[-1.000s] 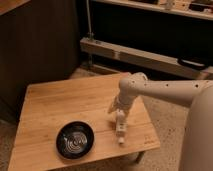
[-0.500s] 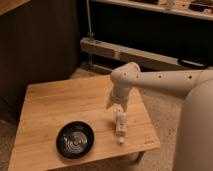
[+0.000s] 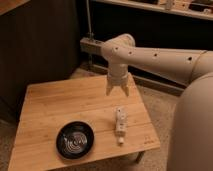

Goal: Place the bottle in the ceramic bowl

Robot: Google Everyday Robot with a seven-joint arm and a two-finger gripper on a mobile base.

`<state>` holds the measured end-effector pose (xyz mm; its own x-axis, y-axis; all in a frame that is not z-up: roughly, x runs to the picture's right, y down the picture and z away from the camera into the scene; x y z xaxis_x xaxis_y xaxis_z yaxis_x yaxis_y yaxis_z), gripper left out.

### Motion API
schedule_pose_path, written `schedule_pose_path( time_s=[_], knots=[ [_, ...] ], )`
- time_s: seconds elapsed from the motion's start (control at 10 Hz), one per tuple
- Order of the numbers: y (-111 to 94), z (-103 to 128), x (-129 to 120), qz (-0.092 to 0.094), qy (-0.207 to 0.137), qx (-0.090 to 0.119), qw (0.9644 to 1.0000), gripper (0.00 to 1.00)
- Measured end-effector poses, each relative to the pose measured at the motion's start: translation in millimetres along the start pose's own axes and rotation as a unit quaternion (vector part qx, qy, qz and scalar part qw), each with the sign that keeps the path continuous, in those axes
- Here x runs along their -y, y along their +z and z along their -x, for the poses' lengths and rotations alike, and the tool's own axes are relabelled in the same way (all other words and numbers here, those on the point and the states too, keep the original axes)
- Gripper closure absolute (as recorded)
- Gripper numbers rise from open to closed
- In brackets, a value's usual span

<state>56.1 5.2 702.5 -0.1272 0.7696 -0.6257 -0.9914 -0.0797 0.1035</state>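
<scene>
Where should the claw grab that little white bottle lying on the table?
Grip the bottle across its middle, coming straight down: it lies flat on the table, cap toward the near edge, long sides free. The claw hovers open above and behind it.

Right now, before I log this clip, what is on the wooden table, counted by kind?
bottle: 1, white, lying on its side
ceramic bowl: 1, black, empty
Total: 2
The gripper hangs open above the table, just beyond the bottle, holding nothing.
</scene>
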Motion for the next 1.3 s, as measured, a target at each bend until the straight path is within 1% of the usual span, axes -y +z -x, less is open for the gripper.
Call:
schedule_pose_path(
  time_s=[0.2, 0.4, 0.5, 0.6, 0.7, 0.8, 0.9, 1.0, 1.1, 1.2, 1.3],
  knots=[
    [-6, 2, 3, 0.001, 0.0, -0.003, 1.0, 0.35],
    [9, 2, 4, 0.005, -0.002, -0.01, 0.9999, 0.35],
    [21, 2, 3, 0.008, -0.003, -0.013, 0.9999, 0.35],
    [38, 0, 2, 0.01, -0.005, -0.018, 0.9998, 0.35],
    [65, 0, 3, 0.009, -0.008, -0.022, 0.9997, 0.35],
    [86, -4, 1, 0.01, -0.01, -0.029, 0.9995, 0.35],
    [101, -6, -2, 0.01, -0.014, -0.033, 0.9993, 0.35],
    [120, -10, -9, 0.016, -0.02, -0.038, 0.999, 0.35],
    [136, -13, -7, 0.02, -0.019, -0.04, 0.9988, 0.35],
    [146, -15, -4, 0.026, -0.015, -0.043, 0.9986, 0.35],
    [156, -19, 0, 0.036, -0.006, -0.044, 0.9984, 0.35]
  ],
)
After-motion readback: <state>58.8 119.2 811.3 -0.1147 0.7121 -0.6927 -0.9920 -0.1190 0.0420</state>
